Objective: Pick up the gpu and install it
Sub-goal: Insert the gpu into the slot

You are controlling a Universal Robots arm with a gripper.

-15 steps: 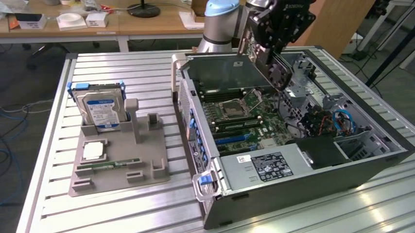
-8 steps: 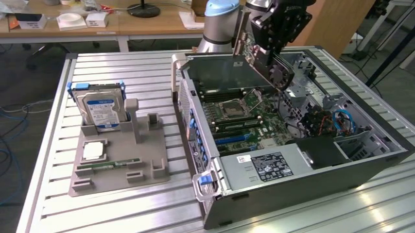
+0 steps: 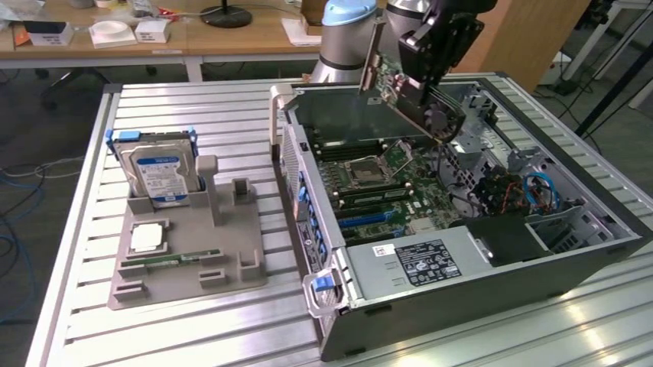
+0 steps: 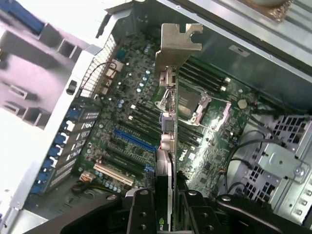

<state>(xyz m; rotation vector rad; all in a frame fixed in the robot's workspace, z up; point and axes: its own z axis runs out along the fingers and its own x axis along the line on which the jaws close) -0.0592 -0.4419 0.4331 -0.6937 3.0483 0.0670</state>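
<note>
While the gripper [image 3: 433,60] stands partly closed on the one gpu [image 3: 406,98], pinching its flat faces, the card hangs tilted above the one open case [image 3: 490,283], clear of the motherboard [image 4: 146,117]. Its metal bracket [image 4: 178,43] sits at the end away from the fingers. One blue slot [image 4: 132,140] and one white slot [image 4: 113,174] lie on the board. One label [image 3: 420,262] inside the case is unreadable. Near the worktop [image 3: 92,336]'s left edge in the exterior view, one grey holder [image 3: 240,237] carries one blue-labelled hard drive [image 3: 158,172] and one memory stick [image 3: 164,261].
</note>
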